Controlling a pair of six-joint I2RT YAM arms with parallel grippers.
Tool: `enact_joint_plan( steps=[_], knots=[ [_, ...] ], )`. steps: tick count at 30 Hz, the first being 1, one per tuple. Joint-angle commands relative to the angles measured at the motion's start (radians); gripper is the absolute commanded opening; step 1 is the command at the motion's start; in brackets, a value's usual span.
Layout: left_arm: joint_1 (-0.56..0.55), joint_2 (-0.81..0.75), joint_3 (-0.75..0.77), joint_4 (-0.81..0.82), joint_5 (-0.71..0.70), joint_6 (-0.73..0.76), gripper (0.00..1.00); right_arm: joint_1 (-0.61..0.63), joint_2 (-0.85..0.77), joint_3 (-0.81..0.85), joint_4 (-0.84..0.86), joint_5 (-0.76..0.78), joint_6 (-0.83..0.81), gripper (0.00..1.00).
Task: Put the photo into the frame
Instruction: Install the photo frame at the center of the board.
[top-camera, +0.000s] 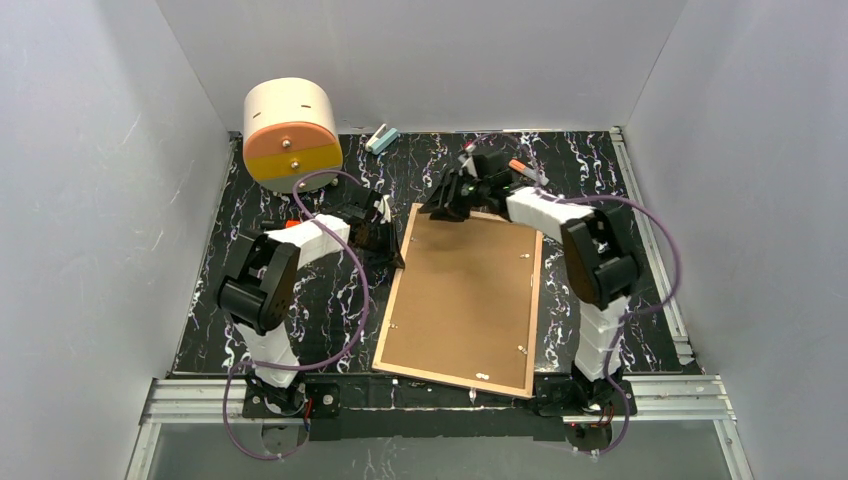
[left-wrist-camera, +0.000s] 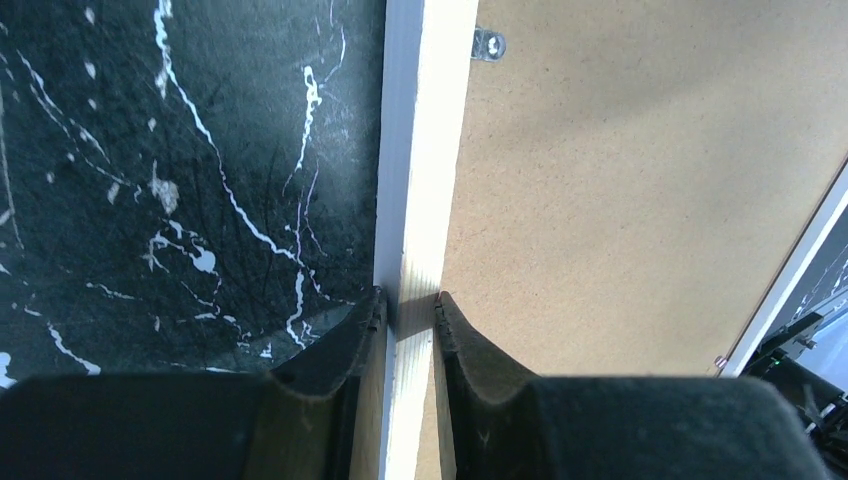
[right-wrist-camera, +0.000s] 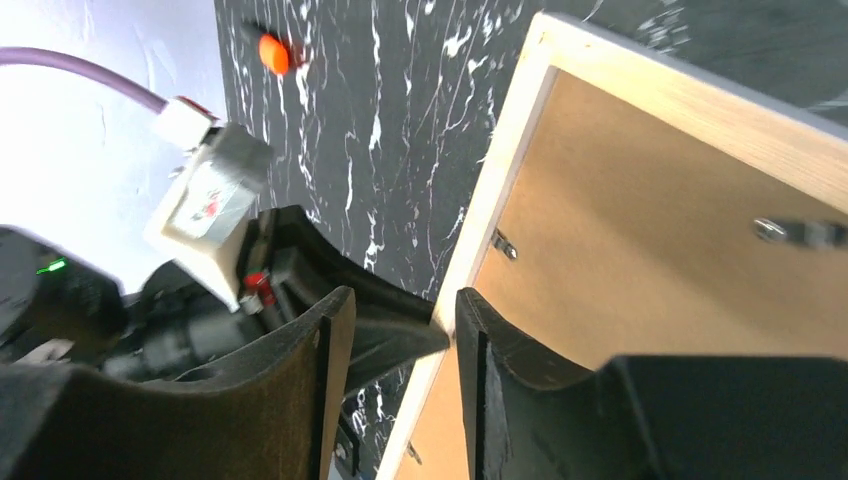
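The light wood-rimmed rectangular picture frame lies back-up on the black marbled tabletop. The left gripper clamps its left rim. The right gripper, narrow, moves in the air above the frame's far left part.

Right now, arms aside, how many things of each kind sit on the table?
Picture frame: 1
Round drawer box: 1
Small pale-blue item: 1
Small orange items: 2
Total: 5
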Motion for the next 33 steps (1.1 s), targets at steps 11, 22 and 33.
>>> enact_joint_plan(
  steps=[11, 22, 33],
  knots=[
    [0.039, 0.053, 0.098, -0.017, -0.068, 0.096, 0.34, -0.106, -0.117, -0.113, -0.178, 0.234, -0.064, 0.53],
    [0.043, 0.085, 0.097, -0.029, -0.044, 0.123, 0.17, -0.105, 0.027, -0.025, -0.11, 0.311, -0.048, 0.52],
    [0.043, 0.101, 0.081, -0.025, -0.021, 0.13, 0.15, -0.105, 0.084, -0.003, -0.06, 0.36, -0.055, 0.51]
  ],
)
